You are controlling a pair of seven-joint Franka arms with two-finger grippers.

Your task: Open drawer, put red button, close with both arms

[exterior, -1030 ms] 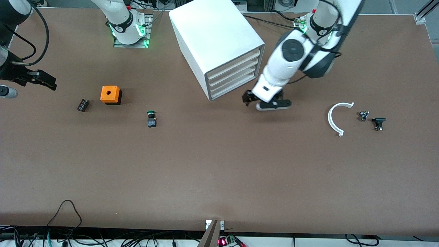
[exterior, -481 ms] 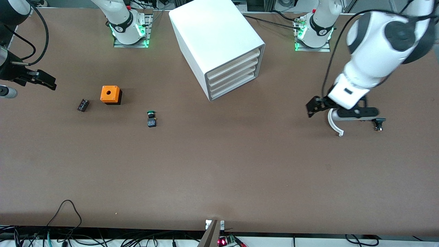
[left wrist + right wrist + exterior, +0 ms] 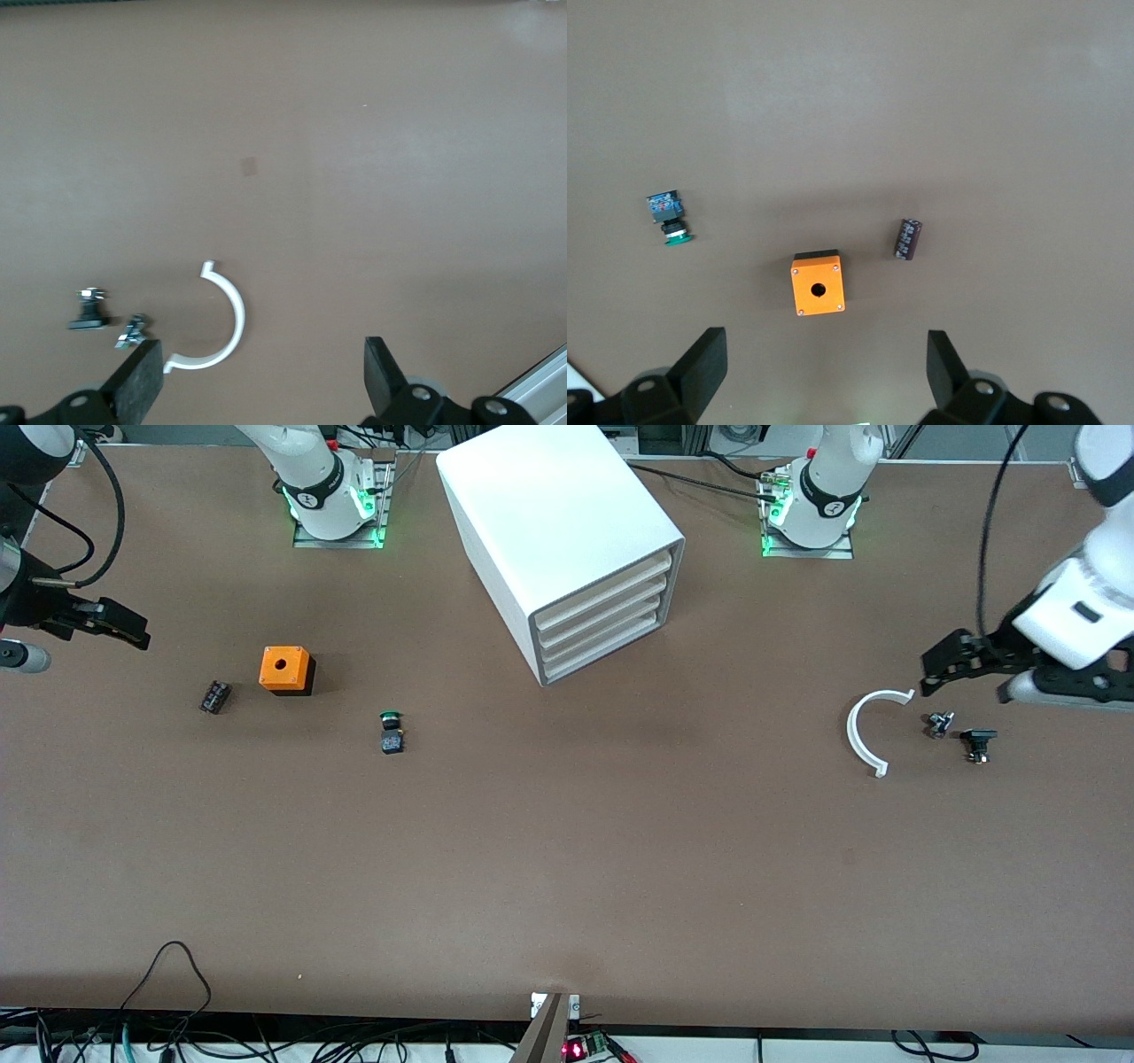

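White cabinet [image 3: 567, 540] at upper centre stood shut, red button nowhere visible, likely inside; the left gripper [image 3: 966, 685], released, had swung away over the white arc [image 3: 861, 735], while the right gripper [image 3: 89, 645] waited, released, near the orange box [image 3: 285, 669].

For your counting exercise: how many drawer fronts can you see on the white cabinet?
4, stacked one above another on the white cabinet, on its face turned toward the left arm's end; all drawer fronts look shut.

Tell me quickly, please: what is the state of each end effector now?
Left end effector: open, holding nothing, over the table above the small black parts.
Right end effector: open, holding nothing, over the right arm's end of the table.
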